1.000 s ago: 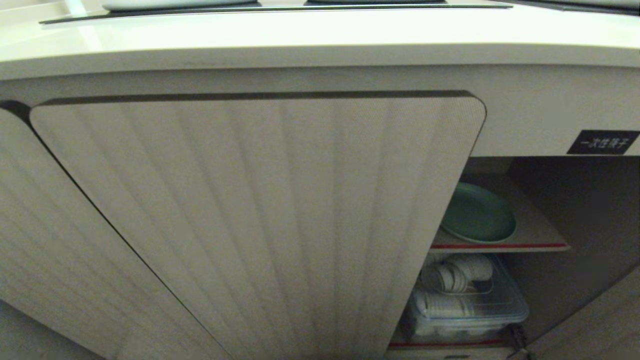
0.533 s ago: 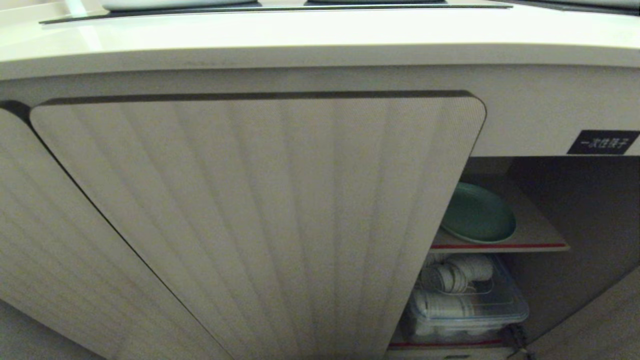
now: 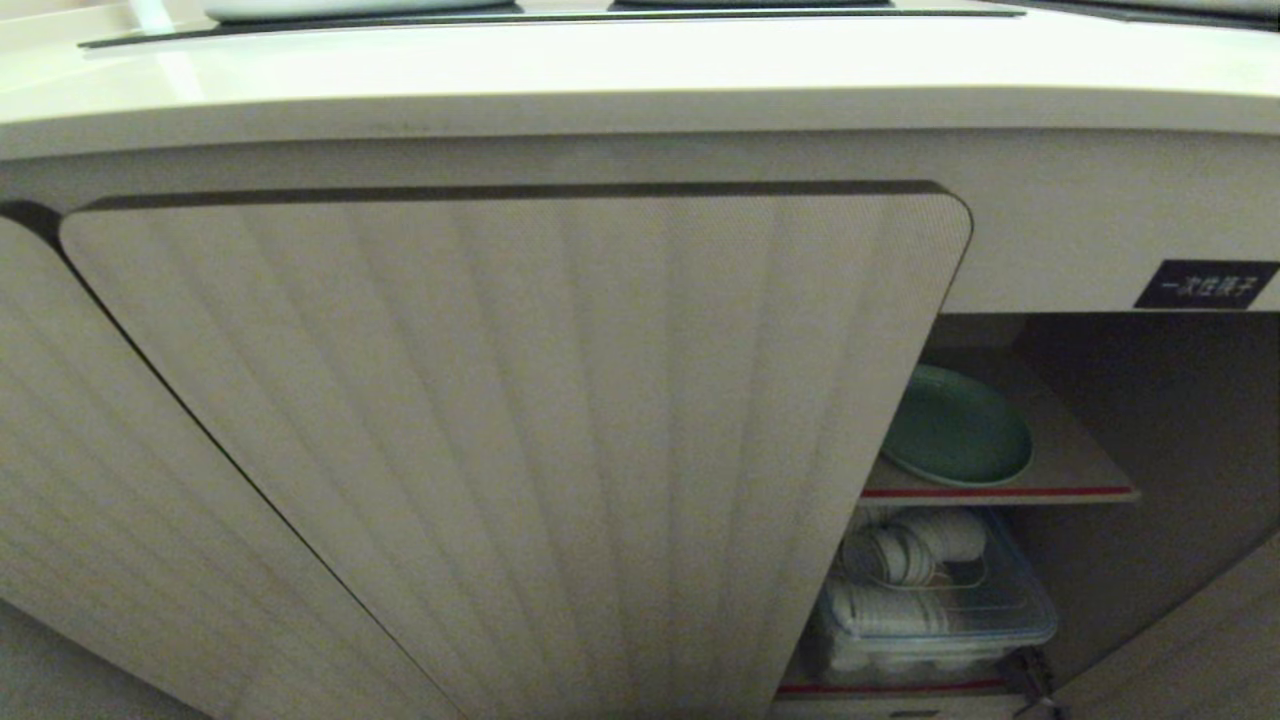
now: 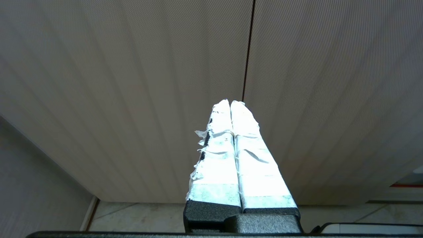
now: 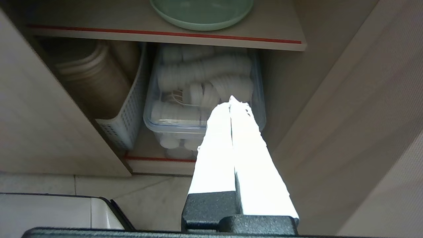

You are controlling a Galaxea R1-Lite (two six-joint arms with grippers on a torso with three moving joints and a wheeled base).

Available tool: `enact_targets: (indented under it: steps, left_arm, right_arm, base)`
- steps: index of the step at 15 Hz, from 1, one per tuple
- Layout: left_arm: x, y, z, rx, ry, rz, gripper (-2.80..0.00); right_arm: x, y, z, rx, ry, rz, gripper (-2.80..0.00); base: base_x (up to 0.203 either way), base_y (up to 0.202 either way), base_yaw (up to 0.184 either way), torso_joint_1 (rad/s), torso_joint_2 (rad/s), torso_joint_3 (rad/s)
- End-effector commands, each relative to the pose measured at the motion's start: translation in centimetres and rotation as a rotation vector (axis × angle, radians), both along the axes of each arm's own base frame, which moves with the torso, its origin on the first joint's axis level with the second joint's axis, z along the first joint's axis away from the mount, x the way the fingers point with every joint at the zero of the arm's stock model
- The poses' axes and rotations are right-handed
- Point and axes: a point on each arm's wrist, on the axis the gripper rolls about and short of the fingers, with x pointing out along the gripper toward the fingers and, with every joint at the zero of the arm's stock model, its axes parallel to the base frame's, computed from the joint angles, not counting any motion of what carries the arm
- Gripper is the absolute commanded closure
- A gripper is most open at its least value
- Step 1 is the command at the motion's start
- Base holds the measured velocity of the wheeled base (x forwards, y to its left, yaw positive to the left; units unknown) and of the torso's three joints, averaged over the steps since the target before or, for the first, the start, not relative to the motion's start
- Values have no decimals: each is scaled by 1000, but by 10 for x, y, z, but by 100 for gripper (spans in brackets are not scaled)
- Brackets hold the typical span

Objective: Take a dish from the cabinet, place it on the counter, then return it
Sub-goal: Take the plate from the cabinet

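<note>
The pale mint-green dish (image 3: 955,427) lies on the upper red-edged shelf (image 3: 1000,492) of the open cabinet (image 3: 1140,400), under the black label (image 3: 1205,284). In the right wrist view the dish (image 5: 202,13) sits above and beyond my right gripper (image 5: 231,100), which is shut and empty, low in front of the opening. My left gripper (image 4: 230,102) is shut and empty, facing the closed ribbed doors (image 4: 165,82). The cream counter (image 3: 640,70) runs across the top. Neither arm shows in the head view.
On the lower shelf stand a clear lidded box of white cups (image 5: 201,96) and a white slotted basket (image 5: 124,109) with stacked brown bowls. The closed ribbed door (image 3: 520,440) covers the cabinet's left part. A beige side panel (image 5: 347,132) is right of the opening.
</note>
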Motion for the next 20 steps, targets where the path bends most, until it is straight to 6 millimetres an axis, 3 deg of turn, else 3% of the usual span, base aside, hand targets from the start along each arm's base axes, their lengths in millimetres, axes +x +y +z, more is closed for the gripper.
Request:
enact_targets:
  steps: [1, 6, 12, 16, 20]
  left_arm:
    - [0, 0, 0, 0, -1, 0, 0]
    - [0, 0, 0, 0, 1, 0, 0]
    - [0, 0, 0, 0, -1, 0, 0]
    - [0, 0, 0, 0, 0, 0, 0]
    - [0, 0, 0, 0, -1, 0, 0]
  right_arm:
    - [15, -1, 9, 5, 103, -13, 0]
    - [38, -2, 27, 5, 203, -4, 0]
    - [81, -2, 48, 15, 310, 52, 0]
    - [117, -3, 48, -28, 325, 81, 0]
    - [134, -2, 39, -32, 368, 100, 0]
  base:
    - [0, 0, 0, 0, 0, 0]
    - [0, 0, 0, 0, 0, 0]
    - [0, 0, 0, 0, 0, 0]
    - [0, 0, 0, 0, 0, 0]
    - [0, 0, 0, 0, 0, 0]
